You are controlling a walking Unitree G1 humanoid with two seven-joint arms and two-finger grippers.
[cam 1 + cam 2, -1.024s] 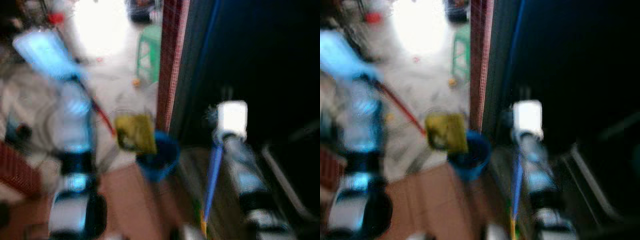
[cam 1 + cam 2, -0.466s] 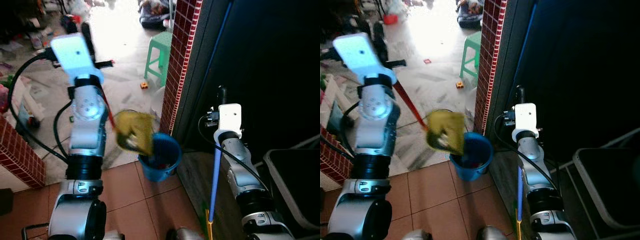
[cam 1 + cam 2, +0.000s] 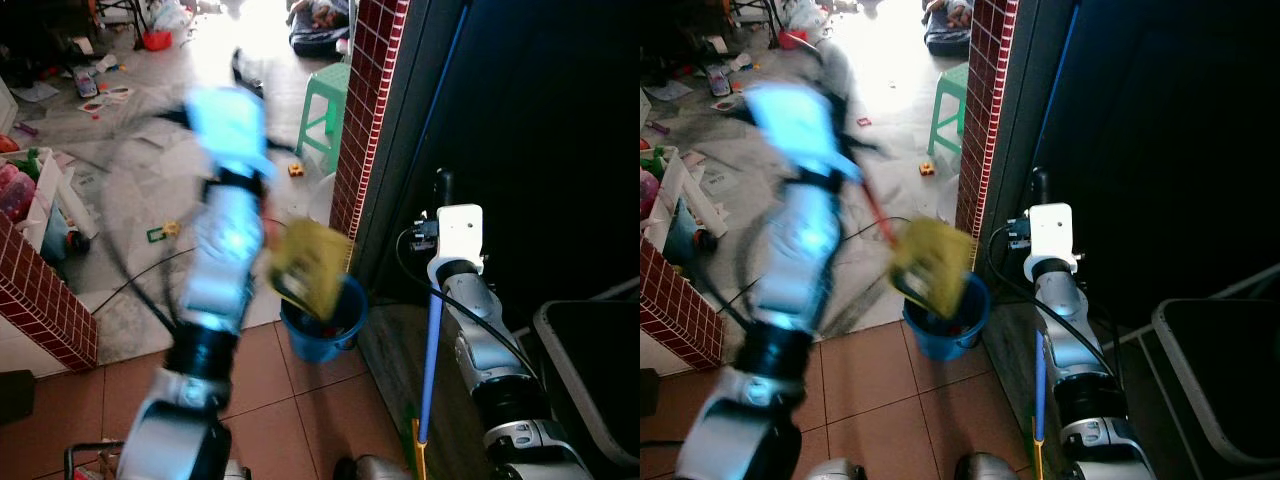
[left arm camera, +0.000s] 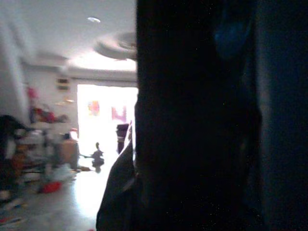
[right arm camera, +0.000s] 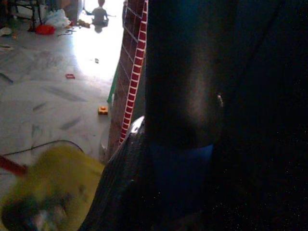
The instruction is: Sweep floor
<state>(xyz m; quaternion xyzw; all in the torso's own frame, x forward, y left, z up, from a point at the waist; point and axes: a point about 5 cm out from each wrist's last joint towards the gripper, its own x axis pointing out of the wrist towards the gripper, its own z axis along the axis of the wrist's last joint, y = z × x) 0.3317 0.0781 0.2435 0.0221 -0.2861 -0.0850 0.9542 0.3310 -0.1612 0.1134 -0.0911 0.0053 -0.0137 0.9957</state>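
Left arm raised, motion-blurred, tilting yellow dustpan (image 3: 312,266) over blue bucket (image 3: 322,328) | right gripper (image 3: 441,190) clamped on blue broom handle (image 3: 431,345) | left gripper's fingers apparently hidden; state unclear

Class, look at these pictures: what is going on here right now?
A humanoid robot is emptying sweepings. Its blurred left arm tilts a yellow dustpan on a red handle over the blue bucket standing on the tiled floor beside the red brick pillar. The right gripper holds the blue broom handle upright against the dark wall.
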